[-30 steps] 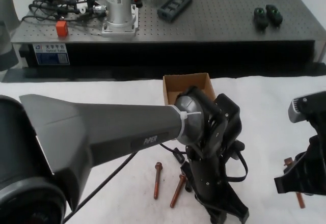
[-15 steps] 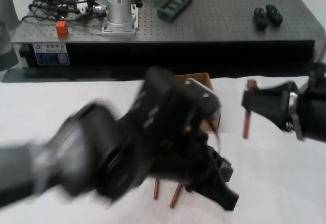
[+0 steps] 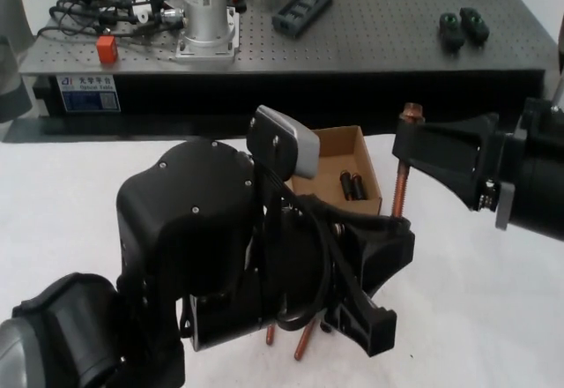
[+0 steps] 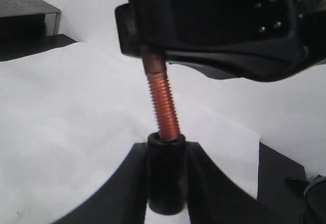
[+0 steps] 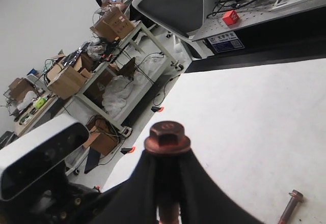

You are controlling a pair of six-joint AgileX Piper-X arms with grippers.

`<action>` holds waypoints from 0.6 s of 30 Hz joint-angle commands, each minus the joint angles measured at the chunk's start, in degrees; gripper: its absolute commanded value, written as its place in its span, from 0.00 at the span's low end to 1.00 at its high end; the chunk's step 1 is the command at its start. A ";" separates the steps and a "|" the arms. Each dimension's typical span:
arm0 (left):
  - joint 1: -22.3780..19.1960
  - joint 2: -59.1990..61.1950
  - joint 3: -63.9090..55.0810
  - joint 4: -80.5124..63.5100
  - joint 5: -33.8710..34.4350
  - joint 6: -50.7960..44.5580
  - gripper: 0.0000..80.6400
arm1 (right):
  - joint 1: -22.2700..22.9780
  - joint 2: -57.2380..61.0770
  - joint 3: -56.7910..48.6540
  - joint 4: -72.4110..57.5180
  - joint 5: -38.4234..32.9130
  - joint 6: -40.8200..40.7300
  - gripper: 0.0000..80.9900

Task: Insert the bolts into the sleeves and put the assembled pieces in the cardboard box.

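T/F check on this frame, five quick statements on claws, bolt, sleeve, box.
1. The right claw holds a bolt upright. True.
2. The left claw is empty. False: it grips a black sleeve.
3. The bolt's threaded end meets the top of the sleeve. True.
4. The box has nothing in it. False: two dark pieces lie inside.
5. Loose bolts lie on the white cloth. True.
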 commanded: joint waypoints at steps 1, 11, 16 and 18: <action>0.09 -0.65 -0.28 -2.61 -0.03 -0.85 0.01 | 0.20 -0.38 0.05 0.15 0.09 -1.06 0.01; 0.09 -0.65 -0.28 -2.89 -3.88 -3.03 0.01 | 0.20 -0.38 0.05 1.57 -2.00 -2.45 0.01; 0.09 -0.65 -0.28 -3.20 -5.10 -1.73 0.01 | 0.20 -0.38 0.05 3.30 -3.11 -3.68 0.03; 0.09 -0.65 -0.28 -3.20 -5.08 -0.16 0.01 | 0.20 -0.38 0.05 3.56 -4.24 -4.89 0.18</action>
